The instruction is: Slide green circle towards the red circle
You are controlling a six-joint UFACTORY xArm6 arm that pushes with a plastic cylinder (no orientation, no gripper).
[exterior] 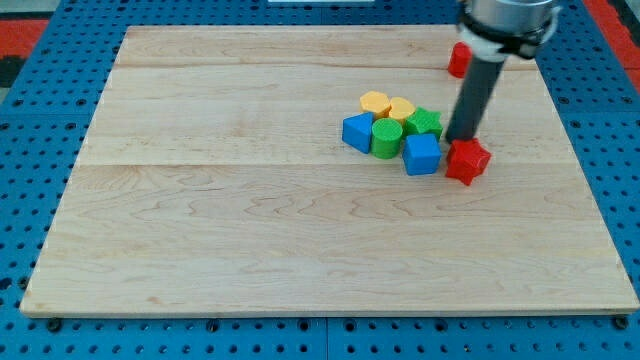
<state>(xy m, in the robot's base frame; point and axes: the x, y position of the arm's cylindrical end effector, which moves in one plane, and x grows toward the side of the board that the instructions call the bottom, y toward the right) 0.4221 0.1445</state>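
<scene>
The green circle (387, 137) stands in a tight cluster right of the board's middle. The red circle (459, 59) is near the view's top right, partly hidden behind my arm. My rod comes down from the top right, and my tip (460, 138) rests just above the red star block (467, 160), to the right of the green star block (425, 123). The tip is apart from the green circle, with the green star and a blue cube (421, 154) between them.
The cluster also holds a blue block (357, 132) at its left and two yellow blocks (375, 101) (401, 108) at its top. The wooden board (200, 200) lies on a blue pegboard surface.
</scene>
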